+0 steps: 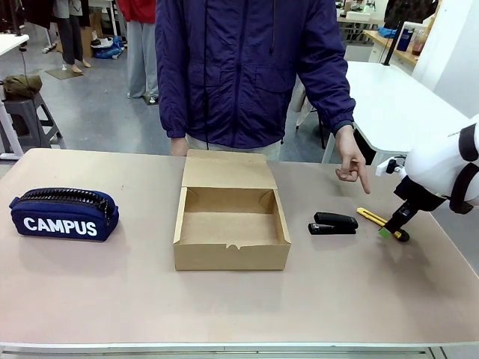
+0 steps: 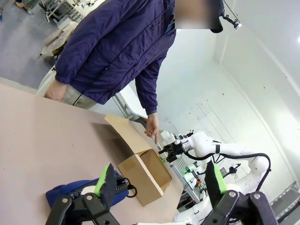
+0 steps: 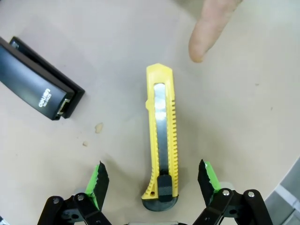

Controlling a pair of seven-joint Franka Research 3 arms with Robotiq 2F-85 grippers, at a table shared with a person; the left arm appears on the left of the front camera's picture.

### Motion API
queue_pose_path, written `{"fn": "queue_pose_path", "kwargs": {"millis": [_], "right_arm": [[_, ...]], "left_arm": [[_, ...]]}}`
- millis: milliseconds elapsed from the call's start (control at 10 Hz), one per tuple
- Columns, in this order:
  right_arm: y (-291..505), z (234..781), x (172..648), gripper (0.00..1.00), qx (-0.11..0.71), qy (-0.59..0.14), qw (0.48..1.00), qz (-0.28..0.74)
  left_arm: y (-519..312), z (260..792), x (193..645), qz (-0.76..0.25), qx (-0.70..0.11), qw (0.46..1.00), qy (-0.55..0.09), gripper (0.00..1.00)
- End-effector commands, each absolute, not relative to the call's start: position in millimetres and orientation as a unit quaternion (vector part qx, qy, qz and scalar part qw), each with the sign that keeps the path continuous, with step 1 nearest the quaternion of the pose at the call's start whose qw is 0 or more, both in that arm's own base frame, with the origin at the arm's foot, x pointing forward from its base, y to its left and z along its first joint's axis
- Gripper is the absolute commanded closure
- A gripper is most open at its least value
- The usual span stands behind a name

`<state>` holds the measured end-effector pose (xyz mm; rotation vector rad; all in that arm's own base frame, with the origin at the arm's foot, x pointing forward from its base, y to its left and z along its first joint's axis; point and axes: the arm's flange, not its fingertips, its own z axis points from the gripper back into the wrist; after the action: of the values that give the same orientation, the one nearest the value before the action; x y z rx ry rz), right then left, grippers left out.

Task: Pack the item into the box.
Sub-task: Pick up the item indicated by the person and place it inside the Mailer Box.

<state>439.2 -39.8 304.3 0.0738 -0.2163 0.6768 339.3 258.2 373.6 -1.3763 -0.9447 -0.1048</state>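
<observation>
The item, a slim yellow utility knife [image 3: 161, 140] with a black end, lies flat on the table at the right [image 1: 374, 219]. My right gripper [image 3: 152, 183] hangs open just above its black end, one green pad on each side, not touching it; the front view has that gripper [image 1: 393, 230] low over the knife. The person's finger [image 3: 206, 33] points at the knife's far tip. The brown cardboard box [image 1: 230, 228] stands open and empty at mid-table, flap lid laid back. My left gripper [image 2: 157, 180] is open and held high, holding nothing.
A black stapler [image 1: 334, 223] lies just left of the knife, between it and the box. A navy CAMPUS pouch [image 1: 63, 213] sits at the far left. The person stands at the far edge behind the box. The table's right edge is close to the knife.
</observation>
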Motion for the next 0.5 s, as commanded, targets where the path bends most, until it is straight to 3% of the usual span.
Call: {"fn": "queue_pose_path", "kwargs": {"millis": [0,400], "right_arm": [[-40.8,299.5,447.2,0.0,0.044,-0.108,0.937,0.328],[-43.1,295.9,451.8,0.0,0.049,-0.114,0.937,0.328]], "left_arm": [[259.2,373.1,339.3,-0.054,-0.607,0.673,-0.42,0.0],[259.2,373.1,339.3,-0.054,-0.607,0.673,-0.42,0.0]]}}
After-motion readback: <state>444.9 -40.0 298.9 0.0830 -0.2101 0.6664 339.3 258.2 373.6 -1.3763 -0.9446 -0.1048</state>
